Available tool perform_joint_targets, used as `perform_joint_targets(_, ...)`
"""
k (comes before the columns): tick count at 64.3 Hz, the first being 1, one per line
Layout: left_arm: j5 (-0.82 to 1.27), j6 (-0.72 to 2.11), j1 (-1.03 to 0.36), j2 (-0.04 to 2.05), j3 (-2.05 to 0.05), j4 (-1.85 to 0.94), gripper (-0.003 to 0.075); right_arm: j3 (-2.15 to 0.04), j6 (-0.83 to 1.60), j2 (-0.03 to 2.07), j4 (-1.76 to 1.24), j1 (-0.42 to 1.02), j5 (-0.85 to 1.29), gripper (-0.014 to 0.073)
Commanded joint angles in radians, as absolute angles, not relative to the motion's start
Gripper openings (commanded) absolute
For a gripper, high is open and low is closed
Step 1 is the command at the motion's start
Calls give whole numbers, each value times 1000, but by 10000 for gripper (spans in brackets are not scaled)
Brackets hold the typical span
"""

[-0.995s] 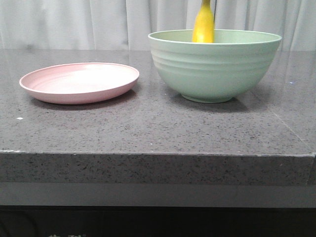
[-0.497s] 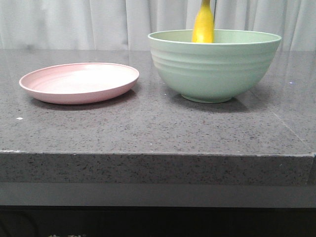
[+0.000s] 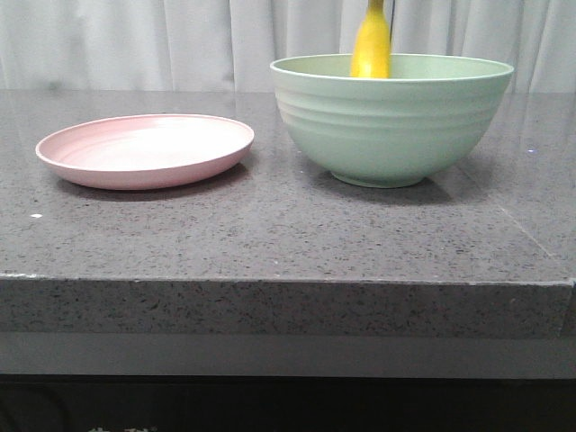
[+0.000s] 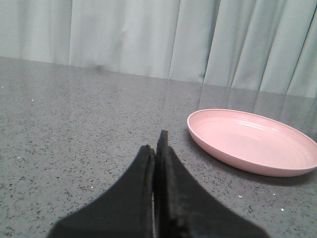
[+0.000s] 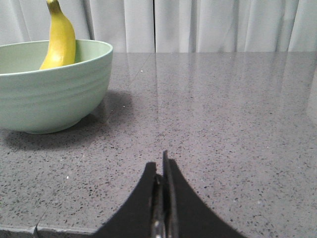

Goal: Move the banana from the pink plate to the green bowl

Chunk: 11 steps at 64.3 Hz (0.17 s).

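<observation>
The banana (image 3: 371, 47) stands upright inside the green bowl (image 3: 391, 121), leaning on its far wall, stem up; it also shows in the right wrist view (image 5: 60, 38), in the bowl (image 5: 49, 89). The pink plate (image 3: 144, 150) lies empty left of the bowl; it also shows in the left wrist view (image 4: 252, 141). My left gripper (image 4: 156, 148) is shut and empty, low over the countertop, apart from the plate. My right gripper (image 5: 161, 166) is shut and empty, near the counter's front edge, apart from the bowl. Neither gripper shows in the front view.
The grey speckled countertop (image 3: 288, 234) has a front edge close to the camera. White curtains (image 3: 180, 40) hang behind it.
</observation>
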State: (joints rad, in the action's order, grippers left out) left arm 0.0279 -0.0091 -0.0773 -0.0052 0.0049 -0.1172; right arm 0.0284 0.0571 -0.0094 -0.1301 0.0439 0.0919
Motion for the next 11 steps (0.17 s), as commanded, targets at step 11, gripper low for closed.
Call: perform_joint_targets(11, -53, -16, -75, -28, 8, -125, -18, 23, 60, -34, -132, 40, 8, -68)
